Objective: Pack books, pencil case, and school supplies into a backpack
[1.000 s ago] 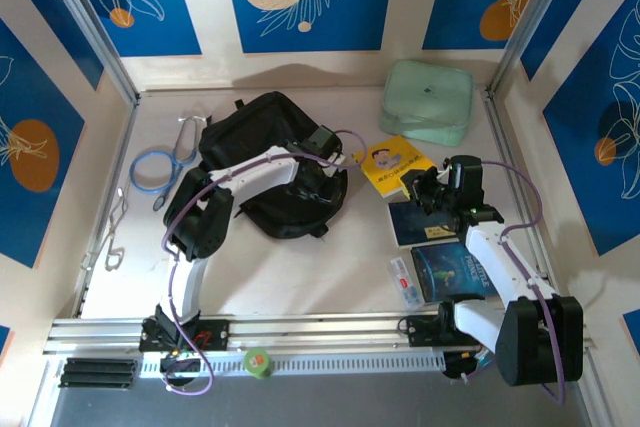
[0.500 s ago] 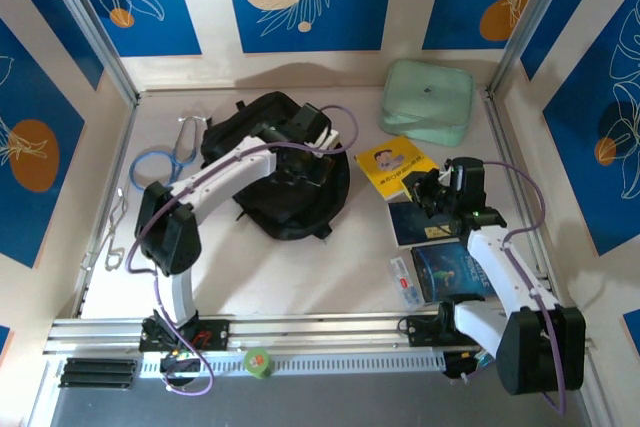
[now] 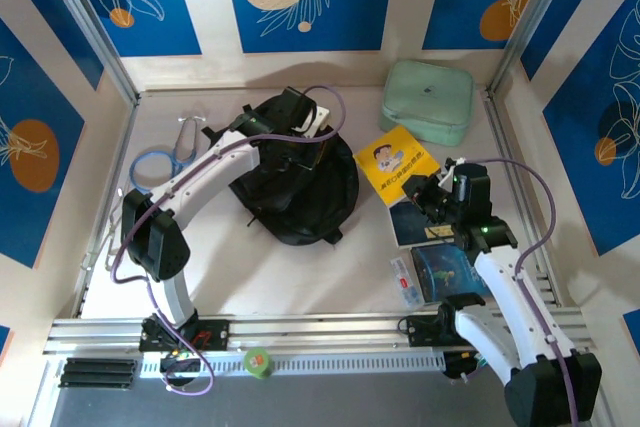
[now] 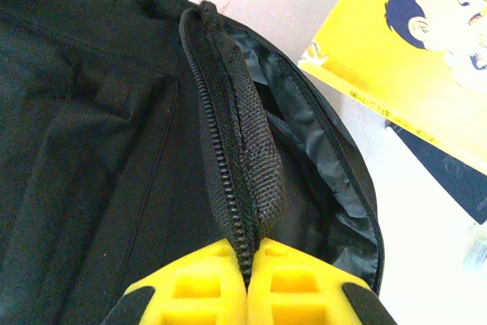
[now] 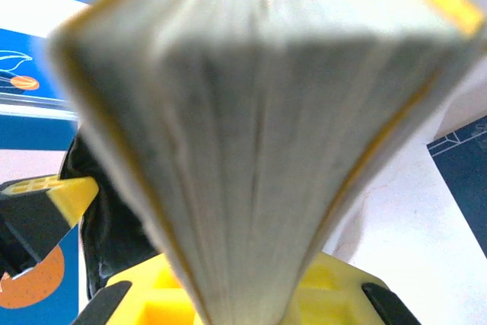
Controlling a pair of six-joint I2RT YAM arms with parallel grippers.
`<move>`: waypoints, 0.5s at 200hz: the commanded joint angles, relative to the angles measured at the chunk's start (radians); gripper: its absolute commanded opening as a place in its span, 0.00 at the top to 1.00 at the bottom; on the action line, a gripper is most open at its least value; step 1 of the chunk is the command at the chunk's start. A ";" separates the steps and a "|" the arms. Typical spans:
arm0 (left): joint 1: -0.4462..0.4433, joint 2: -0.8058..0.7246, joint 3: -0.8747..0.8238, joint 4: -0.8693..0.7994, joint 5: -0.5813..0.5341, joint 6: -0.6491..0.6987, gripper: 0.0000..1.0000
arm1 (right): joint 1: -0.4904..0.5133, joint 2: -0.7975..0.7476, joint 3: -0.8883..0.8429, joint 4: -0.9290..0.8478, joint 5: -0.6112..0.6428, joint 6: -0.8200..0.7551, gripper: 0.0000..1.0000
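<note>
Right pincer (image 3: 421,193) clamps yellow book (image 3: 393,158) edge.

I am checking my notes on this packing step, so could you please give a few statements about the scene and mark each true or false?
1. The left gripper is clamped on the zipper edge of the backpack. True.
2. The right gripper is empty. False: it grips the yellow book.
3. The pencil case is inside the backpack. False: it lies on the table beside the blue book.
4. The mint-green pouch lies apart from the backpack. True.
</note>
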 commanded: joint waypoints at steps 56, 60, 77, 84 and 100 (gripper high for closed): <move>0.016 -0.046 0.076 0.140 -0.008 -0.022 1.00 | 0.342 0.210 0.094 0.102 0.119 0.012 0.91; 0.016 -0.048 0.075 0.140 -0.006 -0.022 1.00 | 0.351 0.225 0.099 0.110 0.125 0.017 0.91; 0.017 -0.060 0.073 0.145 0.015 -0.022 1.00 | 0.373 0.288 0.118 0.168 0.117 0.025 0.91; 0.015 -0.068 0.069 0.148 0.029 -0.016 1.00 | 0.375 0.316 0.131 0.200 0.101 0.029 0.91; 0.016 -0.081 0.068 0.153 0.056 -0.013 1.00 | 0.376 0.389 0.166 0.292 0.039 0.029 0.91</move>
